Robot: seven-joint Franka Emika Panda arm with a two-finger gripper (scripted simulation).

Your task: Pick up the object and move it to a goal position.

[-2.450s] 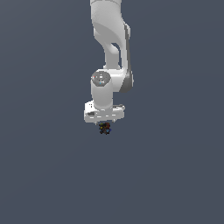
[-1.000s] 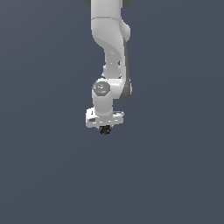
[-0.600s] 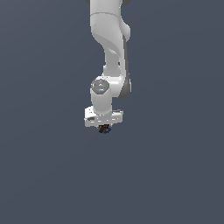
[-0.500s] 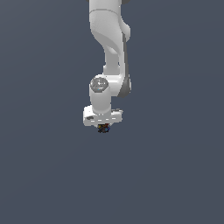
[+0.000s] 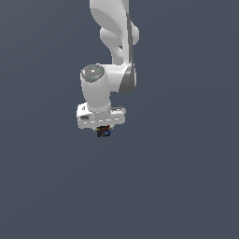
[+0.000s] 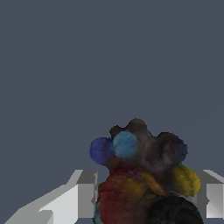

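Up high, a big white arm (image 5: 114, 56), bent down out of the top of the exterior view, alone against plain grey. Nothing under it to be seen, no table, no floor, no mark for the goal. Below the round wrist, a flat white gripper (image 5: 103, 131), pointed straight down. Tucked right under it, the small lumpy object (image 5: 103, 132), peeking out just below the white bar and lifted well clear of anything.

Closer in, from the wrist view, two pale grey fingers (image 6: 81, 197), one on each side of the lump, pressed in against it. So: pinched between them, squarely in the middle, not off to one side. No long side to speak of; more of a bumpy ball than a stick, so no special way to turn it. Only one arm here, so no choice of which.

Dark all over, like a clump of little balls stuck together. Blue bumps on the far side from the camera, a red patch and a yellow-orange bump nearer the fingers, a black bit closest to the wrist.

Probably mid-carry now, with only the trip to the goal left. Hard to say which way, with no goal showing.
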